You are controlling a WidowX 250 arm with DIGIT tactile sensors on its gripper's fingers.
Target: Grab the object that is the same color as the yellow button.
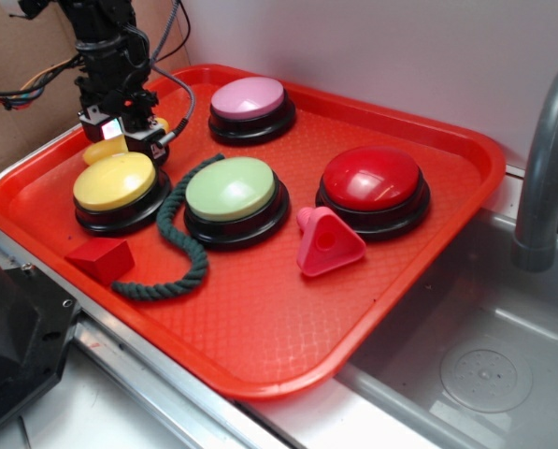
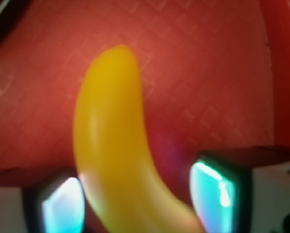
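The tool [image 1: 120, 140] stands low over the far-left corner of the red tray [image 1: 400, 309], directly above the yellow object [image 1: 104, 150], which lies on the tray floor just behind the yellow button [image 1: 115, 181]. The step in hand is judged to be the grasp itself: the approach looks complete, the closing not yet done.

In the wrist view the object [image 2: 113, 145] runs between the two fingers [image 2: 62, 208], with red tray surface visible on either side of it. The jaws are spread and straddle the piece; no contact can be confirmed on the right side, and on the left the blur forbids a firm finding.

Orientation: the piece is a curved, banana-like form. In the wrist view its long axis runs from the lower edge up to a rounded tip near the top centre, bowing leftward, so it lies roughly crosswise to the closing line of the fingers (a favourable arrangement). In the exterior view its left end and a small bit of its other end show, protruding from under the tool.

The next move, in the inspector's judgement, calls for closing squarely across the narrow width, then a straight lift. The surface appears smooth and rounded, so a pinch near an end could squeeze it out; the neighbouring button leaves little room for sideways correction.
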